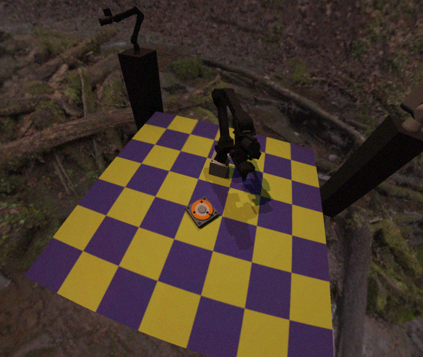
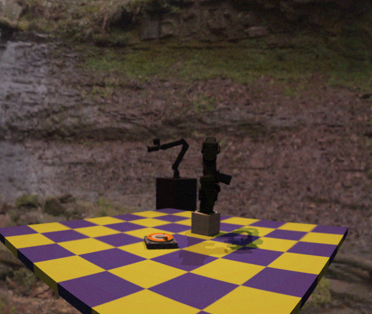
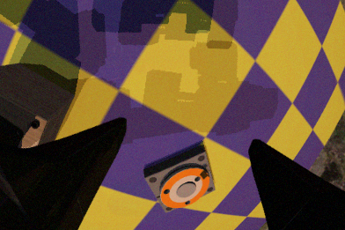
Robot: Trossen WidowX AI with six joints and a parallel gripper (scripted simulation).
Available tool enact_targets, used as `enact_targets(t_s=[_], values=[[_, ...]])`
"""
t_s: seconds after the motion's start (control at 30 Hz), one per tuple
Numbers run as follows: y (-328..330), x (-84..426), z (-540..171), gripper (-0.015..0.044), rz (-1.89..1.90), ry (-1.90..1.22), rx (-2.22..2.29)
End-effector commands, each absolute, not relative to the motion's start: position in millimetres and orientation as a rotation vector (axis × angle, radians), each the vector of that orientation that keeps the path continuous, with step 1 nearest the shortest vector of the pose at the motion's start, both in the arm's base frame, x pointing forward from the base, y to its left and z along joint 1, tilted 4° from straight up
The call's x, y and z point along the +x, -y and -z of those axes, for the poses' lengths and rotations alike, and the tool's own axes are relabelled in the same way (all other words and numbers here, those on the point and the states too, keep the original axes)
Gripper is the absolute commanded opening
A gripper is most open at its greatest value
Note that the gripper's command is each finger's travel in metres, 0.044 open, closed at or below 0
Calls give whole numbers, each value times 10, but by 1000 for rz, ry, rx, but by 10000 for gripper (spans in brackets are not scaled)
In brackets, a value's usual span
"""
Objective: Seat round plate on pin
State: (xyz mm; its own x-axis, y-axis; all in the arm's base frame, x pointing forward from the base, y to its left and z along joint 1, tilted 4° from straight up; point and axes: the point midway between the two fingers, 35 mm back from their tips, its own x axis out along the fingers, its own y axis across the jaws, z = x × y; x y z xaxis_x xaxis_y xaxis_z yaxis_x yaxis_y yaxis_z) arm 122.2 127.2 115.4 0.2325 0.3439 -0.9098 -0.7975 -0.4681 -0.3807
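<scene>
The round plate (image 1: 207, 203) (image 2: 152, 237) (image 3: 175, 192), an orange ring around a pale ring, sits around the grey post (image 1: 201, 209) (image 3: 187, 189) on the dark square base (image 1: 203, 223) (image 2: 160, 246) (image 3: 173, 158). A dark gap shows under part of its rim, so it looks raised or slightly tilted. Small dark holes and a dark mark show on the ring; the tab and pin are too small to tell apart. My gripper (image 1: 245, 176) (image 3: 190, 136) is open and empty, above the table and away from the plate, touching nothing. Its fingers are unclear in the exterior view.
The arm stands on a grey block (image 1: 219, 169) (image 2: 205, 223) behind the base. The checkered table (image 1: 227, 275) (image 2: 192, 283) carries the arm's shadow beside the base. Dark pillars (image 1: 140, 84) (image 1: 368, 165) stand beyond the table's edges, with other arms on top.
</scene>
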Motion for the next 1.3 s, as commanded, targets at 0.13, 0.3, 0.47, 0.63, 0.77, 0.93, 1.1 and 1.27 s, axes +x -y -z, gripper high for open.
enact_targets(t_s=[0.13,0.3,0.47,0.63,0.77,0.93,1.1,1.27], values=[[-1293,1523,-1187,269,-1291,-701,-1292],[-1282,1870,-1165,137,-1107,-931,-1055],[-1202,2349,-1040,6,-837,-1176,-740],[-1091,2680,-888,0,-632,-1312,-518],[-900,3047,-640,0,-377,-1437,-257],[-721,3292,-420,0,-187,-1505,-73],[-670,3359,-374,0,-149,-1516,-37],[-678,3369,-284,0,-150,-1516,-37]])
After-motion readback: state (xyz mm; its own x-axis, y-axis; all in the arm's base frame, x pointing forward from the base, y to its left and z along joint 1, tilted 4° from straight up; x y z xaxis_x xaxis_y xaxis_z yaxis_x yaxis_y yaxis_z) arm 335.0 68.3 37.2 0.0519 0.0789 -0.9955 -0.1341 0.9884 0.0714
